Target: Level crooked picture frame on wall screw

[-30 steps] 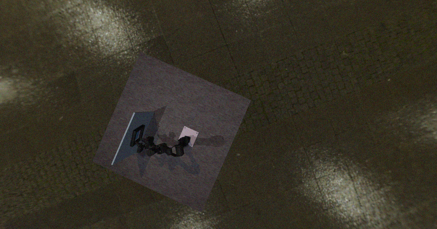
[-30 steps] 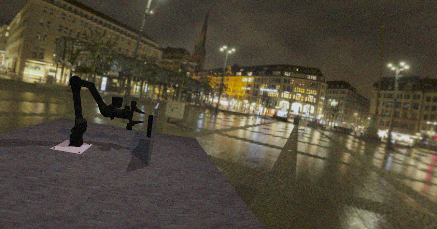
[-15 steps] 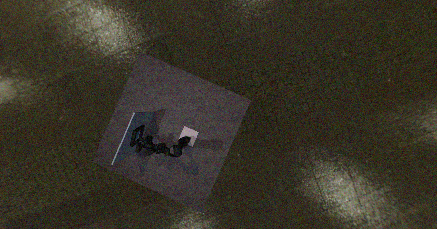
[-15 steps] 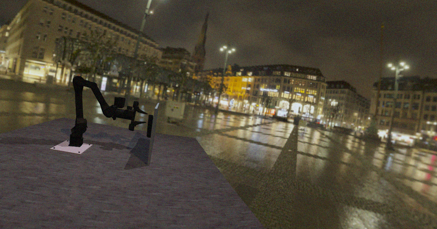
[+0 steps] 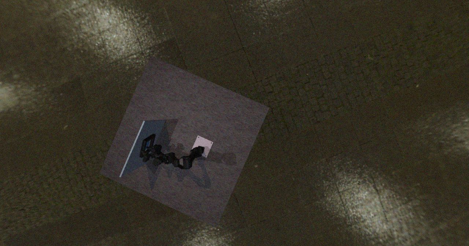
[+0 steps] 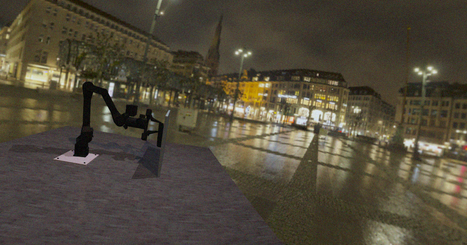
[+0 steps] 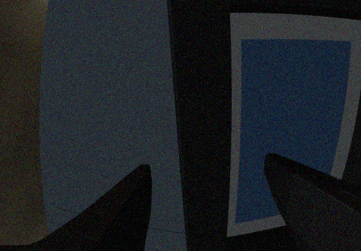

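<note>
The black picture frame (image 5: 143,145) (image 6: 160,137) (image 7: 203,104), with a pale mat and blue picture, hangs on the upright wall panel (image 5: 157,126) (image 6: 162,161) (image 7: 105,93). In the wrist view its near outer edge runs slightly slanted to the panel's edge; the exact tilt is hard to judge. My gripper (image 5: 145,154) (image 6: 158,127) (image 7: 208,168) is open, close in front of the frame. In the wrist view the left finger is over bare panel and the right finger over the picture, with one black bar between them. Contact cannot be told. Screw and strip are hidden.
The arm (image 5: 185,162) (image 6: 85,109) rises from a pale base plate (image 5: 207,143) (image 6: 66,157) on the purplish table top (image 5: 203,103) (image 6: 97,204). The panel stands across from it, with shadows beside it.
</note>
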Robot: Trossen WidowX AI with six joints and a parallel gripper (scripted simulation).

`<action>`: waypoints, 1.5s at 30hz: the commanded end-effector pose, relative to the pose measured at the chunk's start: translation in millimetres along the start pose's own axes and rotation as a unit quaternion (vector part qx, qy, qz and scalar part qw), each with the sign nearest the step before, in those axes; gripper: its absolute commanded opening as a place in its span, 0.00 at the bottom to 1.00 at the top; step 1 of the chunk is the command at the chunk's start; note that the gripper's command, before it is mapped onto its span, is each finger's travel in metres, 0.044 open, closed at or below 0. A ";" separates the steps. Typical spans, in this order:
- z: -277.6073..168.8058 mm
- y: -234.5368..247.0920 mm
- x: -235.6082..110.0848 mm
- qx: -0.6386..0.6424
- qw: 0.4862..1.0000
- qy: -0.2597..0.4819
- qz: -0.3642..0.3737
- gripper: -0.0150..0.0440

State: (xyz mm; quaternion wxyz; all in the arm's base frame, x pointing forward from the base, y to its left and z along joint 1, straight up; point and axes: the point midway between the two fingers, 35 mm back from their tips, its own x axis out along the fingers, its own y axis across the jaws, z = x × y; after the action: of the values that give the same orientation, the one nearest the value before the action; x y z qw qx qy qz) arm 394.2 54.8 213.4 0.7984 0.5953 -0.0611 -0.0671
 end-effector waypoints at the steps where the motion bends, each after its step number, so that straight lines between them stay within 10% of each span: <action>1: -0.4 2.4 2.7 0.004 1.000 0.002 0.004 0.69; 36: -0.8 3.0 2.9 0.004 1.000 0.002 0.004 0.69; 45: -0.8 3.0 2.9 0.004 1.000 0.002 0.004 0.36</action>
State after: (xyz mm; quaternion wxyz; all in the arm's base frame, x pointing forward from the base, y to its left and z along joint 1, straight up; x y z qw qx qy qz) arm 397.0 55.1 215.7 0.7977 0.5962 -0.0629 -0.0650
